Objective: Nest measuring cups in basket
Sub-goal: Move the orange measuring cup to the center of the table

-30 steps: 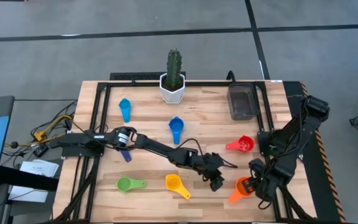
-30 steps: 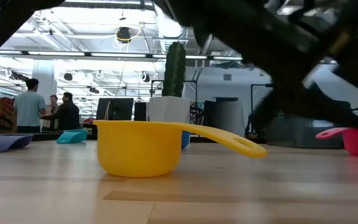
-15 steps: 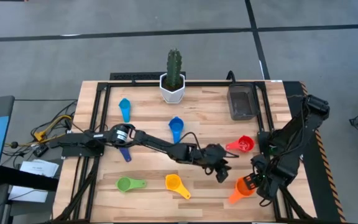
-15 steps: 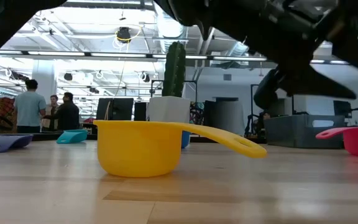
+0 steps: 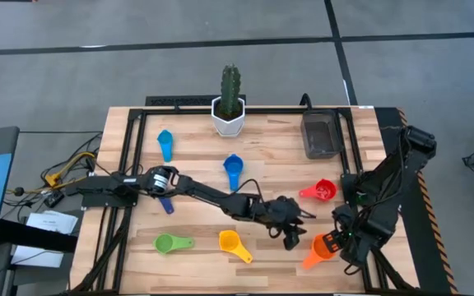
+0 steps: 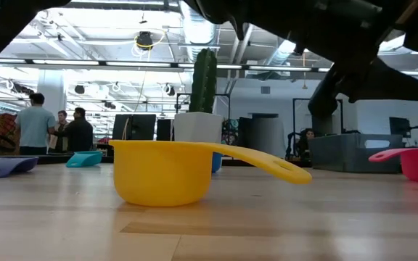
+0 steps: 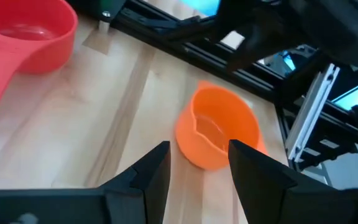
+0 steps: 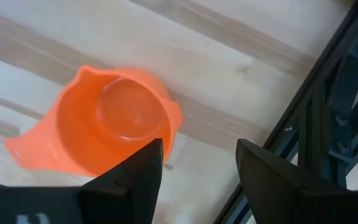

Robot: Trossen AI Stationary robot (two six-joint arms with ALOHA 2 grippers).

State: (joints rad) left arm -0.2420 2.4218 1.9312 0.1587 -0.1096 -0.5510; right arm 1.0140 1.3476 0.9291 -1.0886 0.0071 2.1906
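Observation:
An orange measuring cup [image 5: 318,250] stands upright on the table near the front right. My right gripper [image 8: 199,149] hangs open just above it, pointing down, beside the cup's rim [image 8: 166,115]. My left gripper [image 7: 199,149] is open too, a little to the cup's left and aimed at the orange cup [image 7: 219,134]. Nothing sits between either pair of fingers. The red cup [image 5: 323,191], yellow cup [image 5: 233,244], green cup [image 5: 169,243], blue cup [image 5: 233,169] and light blue cup [image 5: 165,144] lie apart on the table. A dark blue cup [image 5: 166,202] is partly under the left arm. The dark grey basket [image 5: 322,136] stands at the far right.
A white pot with a cactus [image 5: 230,115] stands at the far edge's middle. Black frame rails [image 8: 328,124] run close beside the orange cup along the table's right side. The left arm [image 5: 212,196] stretches across the middle of the table. People stand in the room beyond.
My left gripper has tipped upward and rolled a little, staying just left of the orange cup. My right gripper has risen slightly above that cup. Neither has shut or opened, and no cup has moved.

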